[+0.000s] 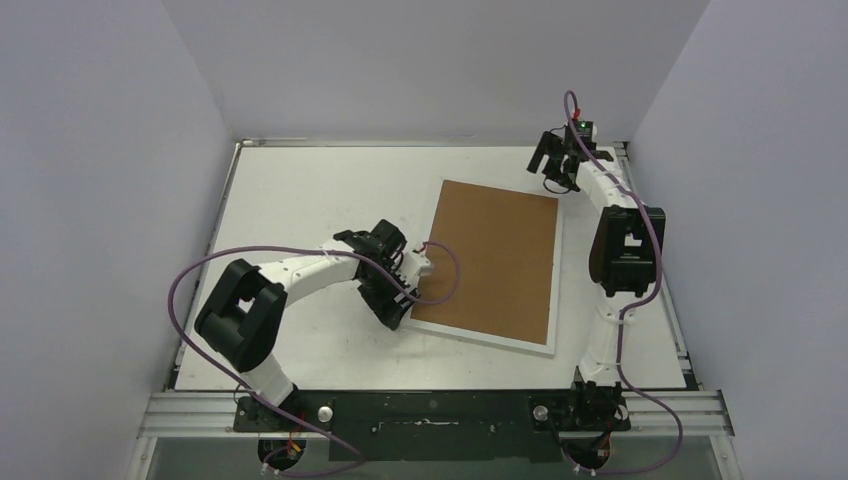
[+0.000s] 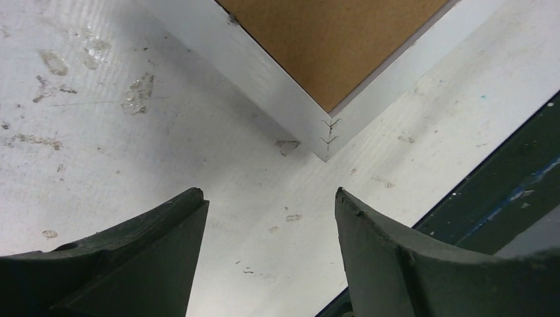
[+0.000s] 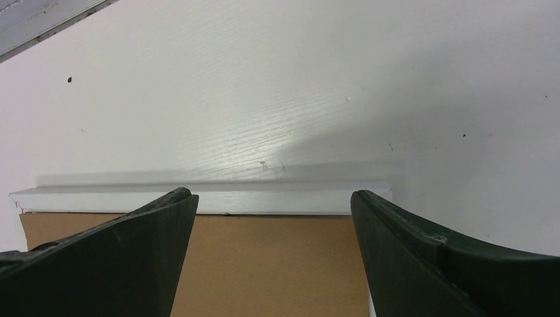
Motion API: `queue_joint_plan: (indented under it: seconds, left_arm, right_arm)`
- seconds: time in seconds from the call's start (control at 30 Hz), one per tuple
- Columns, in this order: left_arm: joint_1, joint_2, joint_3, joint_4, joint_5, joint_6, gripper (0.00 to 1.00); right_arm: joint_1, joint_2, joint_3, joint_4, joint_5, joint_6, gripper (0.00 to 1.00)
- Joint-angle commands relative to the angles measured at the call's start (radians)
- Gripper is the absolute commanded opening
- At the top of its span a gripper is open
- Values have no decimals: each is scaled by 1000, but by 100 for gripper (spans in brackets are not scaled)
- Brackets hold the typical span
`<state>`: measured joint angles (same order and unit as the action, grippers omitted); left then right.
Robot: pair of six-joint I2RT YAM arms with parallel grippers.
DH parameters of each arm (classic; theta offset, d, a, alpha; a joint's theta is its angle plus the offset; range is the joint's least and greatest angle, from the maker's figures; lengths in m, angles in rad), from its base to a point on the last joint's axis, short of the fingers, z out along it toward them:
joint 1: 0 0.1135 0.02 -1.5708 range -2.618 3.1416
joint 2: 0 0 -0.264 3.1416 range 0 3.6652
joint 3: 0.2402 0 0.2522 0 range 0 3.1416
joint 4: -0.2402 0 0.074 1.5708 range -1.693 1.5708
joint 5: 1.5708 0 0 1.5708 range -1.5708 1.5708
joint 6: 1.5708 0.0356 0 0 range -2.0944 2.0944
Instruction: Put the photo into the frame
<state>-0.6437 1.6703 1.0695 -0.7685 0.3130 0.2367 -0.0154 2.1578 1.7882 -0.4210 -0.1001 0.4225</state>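
With the left pincer (image 2: 269, 195) and right pincer (image 3: 272, 193) both spread apart, the face-down frame (image 2: 264, 72) is judged stiff, light, possibly glazed, best taken by its rim.

Smooth white frame (image 2: 264, 79), metal staples (image 2: 329, 131), matt brown fibreboard backing (image 2: 343, 39), faintly grained smudged white table (image 2: 132, 172), matt dark fingers (image 2: 396, 264)

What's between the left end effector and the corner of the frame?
Nothing but bare white tabletop, lightly smudged, lies between the left end effector and the frame corner; the left wrist view shows this.
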Motion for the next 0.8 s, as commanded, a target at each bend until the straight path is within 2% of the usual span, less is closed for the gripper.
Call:
queue_joint_plan:
  seconds: [0.0, 0.2, 0.4, 0.53, 0.77]
  left_arm:
    - [-56, 7, -35, 81, -116, 23, 69]
    - [-80, 20, -54, 179, -295, -21, 68]
    - [-67, 22, -40, 226, -378, -62, 68]
    - [-29, 28, -21, 233, -374, -84, 68]
    - [71, 69, 28, 210, -316, -100, 67]
  right_arm:
    - [-24, 43, 37, 41, 8, 2, 90]
    - [-47, 109, 57, 63, -81, 8, 90]
    - [-48, 155, 52, 58, -142, 4, 90]
    - [-50, 109, -39, 82, -157, 15, 90]
    - [-44, -51, -314, 144, -130, 87, 92]
